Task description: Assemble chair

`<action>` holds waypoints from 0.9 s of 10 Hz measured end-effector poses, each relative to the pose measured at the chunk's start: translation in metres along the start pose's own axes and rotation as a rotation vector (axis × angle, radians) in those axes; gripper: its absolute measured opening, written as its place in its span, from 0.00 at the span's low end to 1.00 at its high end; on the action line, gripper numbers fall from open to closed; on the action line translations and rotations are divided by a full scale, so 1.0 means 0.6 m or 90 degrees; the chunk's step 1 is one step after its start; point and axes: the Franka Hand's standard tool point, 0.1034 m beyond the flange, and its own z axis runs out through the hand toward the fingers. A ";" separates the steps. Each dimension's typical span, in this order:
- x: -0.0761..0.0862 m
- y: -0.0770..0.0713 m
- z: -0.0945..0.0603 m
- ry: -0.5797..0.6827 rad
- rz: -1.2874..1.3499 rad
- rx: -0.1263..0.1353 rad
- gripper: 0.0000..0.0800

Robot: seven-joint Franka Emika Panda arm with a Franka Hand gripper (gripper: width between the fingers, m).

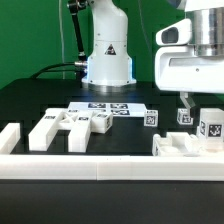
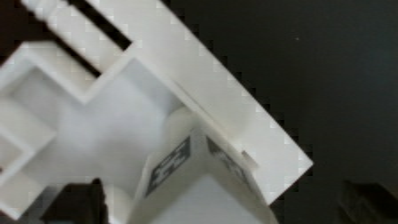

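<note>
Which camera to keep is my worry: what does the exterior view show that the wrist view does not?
Only the exterior view shows the robot's base, the marker board and small tagged cubes spread along the table. Only the wrist view shows one slab close up, with a black-and-white tag on a face next to it. Both show white chair parts lying on the dark table.
</note>
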 end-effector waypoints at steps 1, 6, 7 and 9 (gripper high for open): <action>0.000 0.000 0.000 0.000 -0.051 0.000 0.81; 0.005 0.003 -0.001 0.012 -0.373 -0.027 0.81; 0.006 0.003 -0.002 0.014 -0.410 -0.032 0.81; 0.006 0.003 -0.001 0.013 -0.413 -0.032 0.70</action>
